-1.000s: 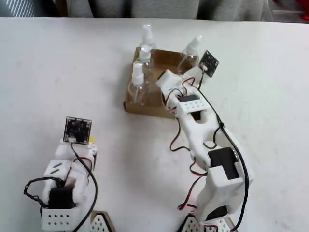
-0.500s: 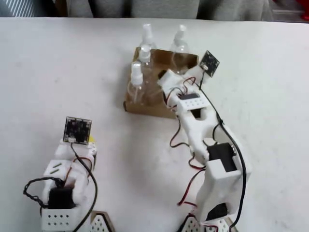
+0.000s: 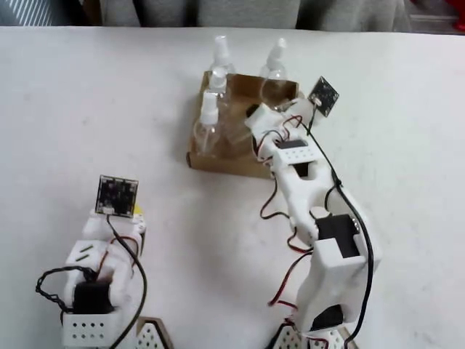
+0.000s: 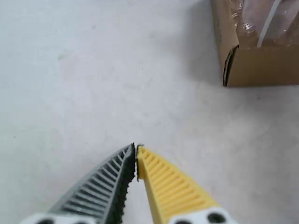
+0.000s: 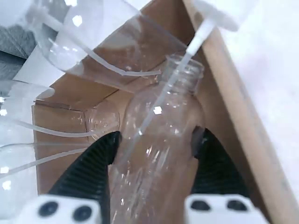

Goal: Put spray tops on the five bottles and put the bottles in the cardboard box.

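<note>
In the right part of the shallow brown cardboard box (image 3: 218, 161), a clear plastic bottle (image 5: 159, 107) lies tilted, gripped by the right gripper (image 5: 155, 135), whose black ribbed fingers (image 5: 93, 163) press against either side of the bottle's body. A white spray top (image 5: 217, 11) sits above the bottle's open neck. Its thin dip tube runs down through the neck into the bottle, while the head itself stands clear of the rim rather than seated on it.

Three more clear bottles, each with a white spray top, are ranged along the left side of the box: one near (image 3: 207, 120), one at the middle (image 3: 216, 83) and one at the far left corner (image 3: 220, 51). The white right arm (image 3: 305, 196) stretches from the near edge of the white table (image 4: 93, 70) up to the box.

Well apart, at the near left of the table, the left gripper (image 4: 136, 150) hangs over bare tabletop with its grey and yellow toothed fingers closed tip to tip, nothing between them. The box's near left corner lies beyond it, far and to the right.
</note>
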Motion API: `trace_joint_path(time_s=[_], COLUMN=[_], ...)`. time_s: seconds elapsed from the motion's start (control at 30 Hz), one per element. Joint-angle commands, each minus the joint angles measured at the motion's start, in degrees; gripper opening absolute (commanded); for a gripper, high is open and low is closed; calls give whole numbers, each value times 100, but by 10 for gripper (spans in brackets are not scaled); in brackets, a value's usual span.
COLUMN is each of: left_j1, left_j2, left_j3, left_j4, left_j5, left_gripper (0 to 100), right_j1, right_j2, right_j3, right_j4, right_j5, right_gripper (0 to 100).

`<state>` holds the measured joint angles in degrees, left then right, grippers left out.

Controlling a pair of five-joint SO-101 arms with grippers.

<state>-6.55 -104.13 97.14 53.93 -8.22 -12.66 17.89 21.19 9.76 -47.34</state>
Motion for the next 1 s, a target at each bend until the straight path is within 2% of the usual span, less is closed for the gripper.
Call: trace_joint_path(time_s=[0.0,0.2,0.73,0.97], left_j1=[48,48,48,48], left_j2=[-75,-75,-75,-75], left_j3=[-18,-18,-18,-18], left_j4=[0,0,-18,-35], left_j5=[-62,-62,-62,-62], left_gripper=[24,25,25,26], right_j1=[92,92,321,277], right_j2=[-470,-919,-980,-1411], right_j3=[-18,264,264,255], right_j4=[-4,-4,13,655], right_j5=[-26,-9,18,0], right_gripper=[53,53,52,52])
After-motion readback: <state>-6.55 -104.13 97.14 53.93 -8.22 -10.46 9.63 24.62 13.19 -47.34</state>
